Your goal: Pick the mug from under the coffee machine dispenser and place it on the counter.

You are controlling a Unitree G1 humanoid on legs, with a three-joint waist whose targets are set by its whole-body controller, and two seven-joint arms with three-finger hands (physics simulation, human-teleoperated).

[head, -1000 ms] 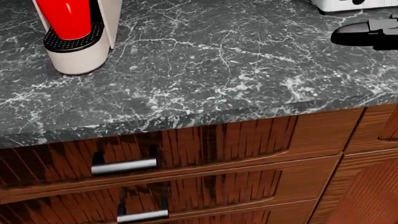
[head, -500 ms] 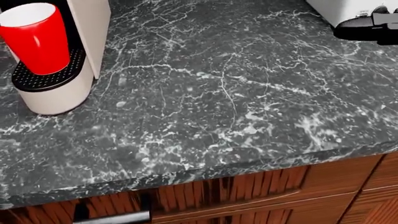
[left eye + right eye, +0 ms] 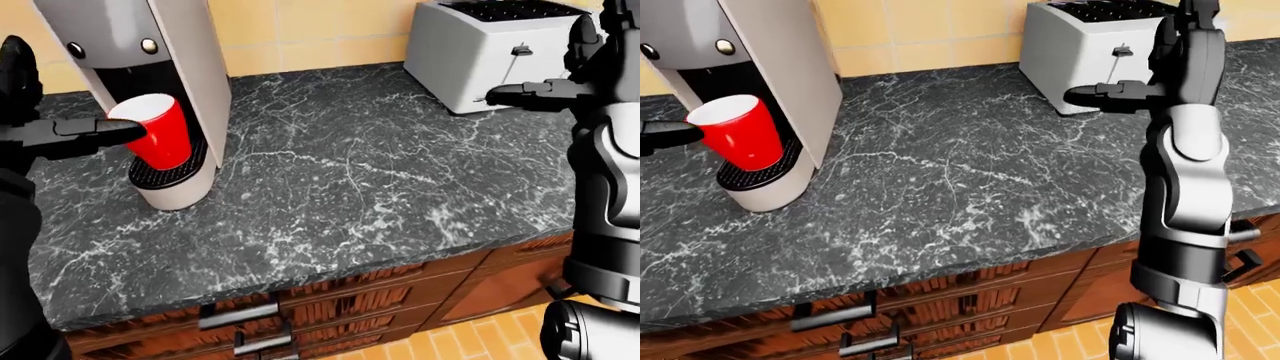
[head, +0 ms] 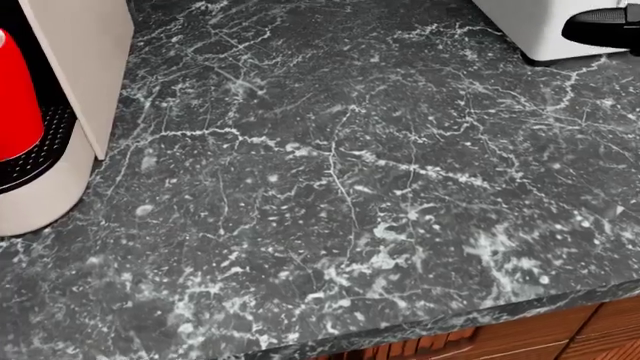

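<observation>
The red mug (image 3: 160, 140) stands on the drip tray of the coffee machine (image 3: 160, 75), under its dispenser; it looks light, stiff and smooth, best gripped around its tapered mid-wall. The left hand (image 3: 85, 133) has open fingers reaching beside its rim. The right hand (image 3: 1115, 94) hovers open near the toaster (image 3: 490, 52) above the marble tabletop (image 3: 350, 195).

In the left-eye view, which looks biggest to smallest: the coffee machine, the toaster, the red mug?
1. Coffee machine, though it sits nearer the camera.
2. Toaster, partly hidden by the arm.
3. Red mug, clearly smallest.
</observation>
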